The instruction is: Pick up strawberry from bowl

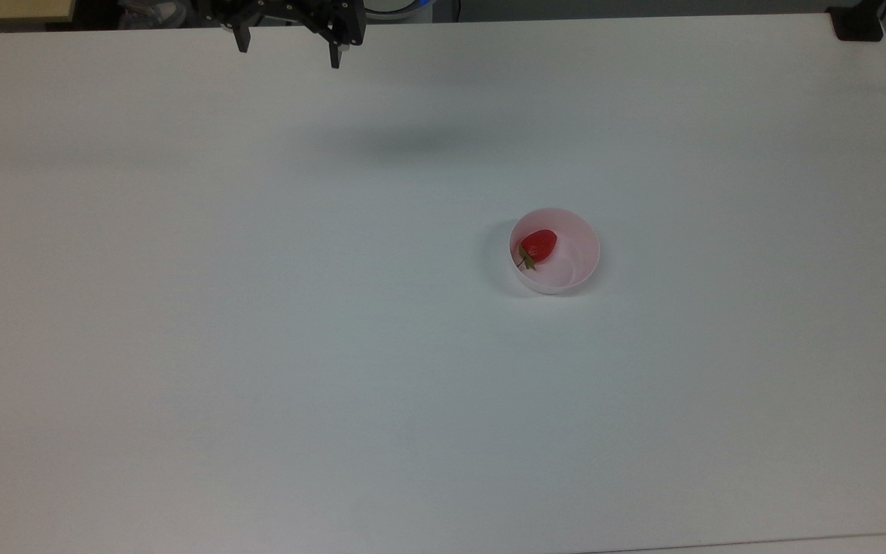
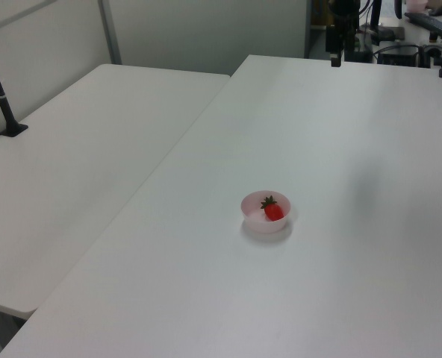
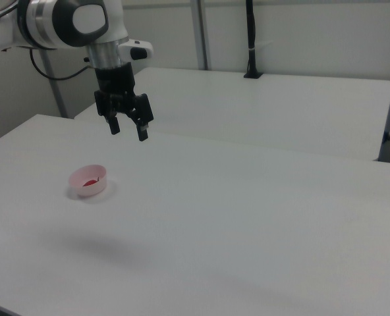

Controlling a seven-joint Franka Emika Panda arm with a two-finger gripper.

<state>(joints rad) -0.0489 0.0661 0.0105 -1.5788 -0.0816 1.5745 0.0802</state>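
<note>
Strawberry [image 1: 539, 245] lay in pink bowl [image 1: 575, 265] on white desk [image 1: 258, 346]. Claw [image 3: 129, 127] hung w/ fingers spread wide, empty, well apart from bowl.

The light is bright and soft, and it seems to come from above. The big white table [image 1: 258, 346] looks a little grey-blue in the top view, and brighter near its far corners. A soft, blurry dark shadow [image 1: 404, 142] lies on the table near its far edge. The small round pale pink plastic bowl [image 1: 575, 261] casts a thin faint shadow beside it. The pictures look a bit grainy and soft.
</note>
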